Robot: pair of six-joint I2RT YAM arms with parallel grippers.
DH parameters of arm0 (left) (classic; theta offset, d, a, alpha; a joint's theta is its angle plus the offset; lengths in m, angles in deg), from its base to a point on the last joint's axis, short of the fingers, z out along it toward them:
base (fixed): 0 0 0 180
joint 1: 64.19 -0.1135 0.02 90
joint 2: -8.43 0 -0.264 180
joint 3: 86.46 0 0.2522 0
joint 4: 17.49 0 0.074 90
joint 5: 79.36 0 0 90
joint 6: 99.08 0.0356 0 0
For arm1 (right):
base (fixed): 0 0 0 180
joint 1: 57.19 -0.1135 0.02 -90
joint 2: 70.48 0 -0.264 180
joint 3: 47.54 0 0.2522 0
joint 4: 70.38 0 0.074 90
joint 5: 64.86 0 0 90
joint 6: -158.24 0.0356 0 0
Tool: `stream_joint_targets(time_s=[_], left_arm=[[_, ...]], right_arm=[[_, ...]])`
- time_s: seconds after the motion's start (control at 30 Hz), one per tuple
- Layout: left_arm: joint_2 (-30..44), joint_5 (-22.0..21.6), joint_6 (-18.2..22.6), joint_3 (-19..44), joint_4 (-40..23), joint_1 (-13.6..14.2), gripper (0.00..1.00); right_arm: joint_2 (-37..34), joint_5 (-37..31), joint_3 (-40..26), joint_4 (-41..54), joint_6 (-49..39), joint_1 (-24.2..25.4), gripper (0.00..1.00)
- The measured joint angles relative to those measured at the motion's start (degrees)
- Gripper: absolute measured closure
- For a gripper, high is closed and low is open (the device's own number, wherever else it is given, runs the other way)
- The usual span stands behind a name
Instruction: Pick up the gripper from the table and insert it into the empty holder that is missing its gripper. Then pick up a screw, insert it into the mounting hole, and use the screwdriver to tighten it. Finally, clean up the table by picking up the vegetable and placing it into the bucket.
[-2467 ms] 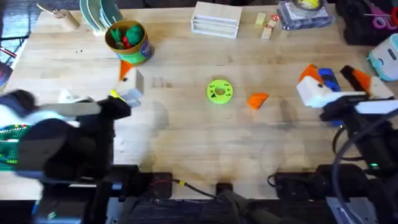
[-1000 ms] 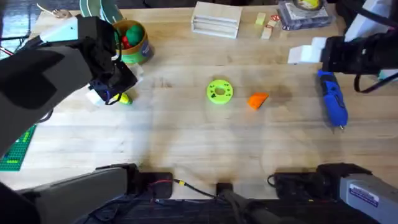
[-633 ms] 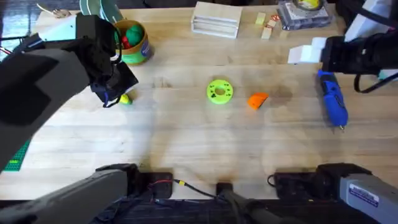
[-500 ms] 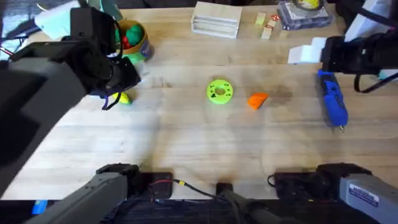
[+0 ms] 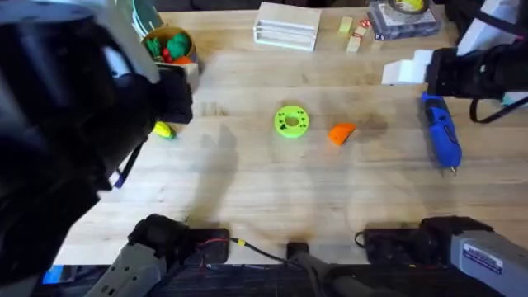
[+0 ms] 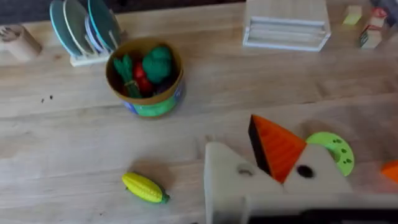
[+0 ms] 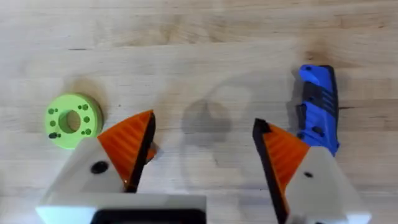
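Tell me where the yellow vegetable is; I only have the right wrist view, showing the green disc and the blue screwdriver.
Observer: The vegetable lies flat on the table, apart from the bucket.
Operator: Is the bucket empty?
Observer: No, green and red toy pieces sit inside it.
Operator: And the loose orange gripper?
Observer: The gripper lies on the table to the right of the green disc in the overhead view, not touching it.

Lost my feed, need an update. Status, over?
Right hand open, empty, beside screwdriver. Left hand high over table. Orange gripper lying loose near green disc, nothing blocking it. Vegetable outside bucket.
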Motion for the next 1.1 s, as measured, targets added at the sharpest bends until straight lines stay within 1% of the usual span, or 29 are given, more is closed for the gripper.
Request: stream_joint_targets(time_s=[0.03,0.07,0.13,0.2,0.23,0.27,0.33,0.7,0.93,1.1], left_arm=[[-1.6,0.1,0.9,0.0,0.2,0.1,0.993],[-2.9,0.2,1.9,0.0,0.2,0.2,0.915],[-4.9,0.2,2.9,0.0,0.4,0.2,0.620],[-6.5,0.2,3.6,0.0,0.4,0.2,0.277],[-6.9,0.2,3.8,0.0,0.4,0.2,0.144],[-7.2,0.3,3.9,0.0,0.4,0.2,0.040],[-7.3,0.4,4.3,0.0,0.4,0.2,0.010],[-7.3,0.4,4.7,0.0,1.3,0.2,0.009],[-7.3,0.5,4.9,0.0,-4.1,0.2,0.009],[-7.3,1.3,4.9,0.0,-5.8,0.2,0.008]], right_arm=[[0.0,0.0,0.0,0.0,0.0,0.0,0.011],[0.0,0.0,0.0,0.0,0.0,0.0,0.011],[0.0,0.0,0.0,0.0,0.0,0.0,0.010],[0.0,0.0,0.0,0.0,0.0,0.0,0.010],[0.0,0.0,0.0,0.0,0.0,0.0,0.010],[0.0,0.0,0.0,0.0,0.0,0.0,0.010],[0.0,0.0,0.0,0.0,0.0,0.0,0.010],[0.0,0.0,0.0,0.0,0.0,0.0,0.010],[0.0,0.0,0.0,0.0,0.0,0.0,0.010],[0.0,0.0,0.0,0.0,0.0,0.0,0.010]])
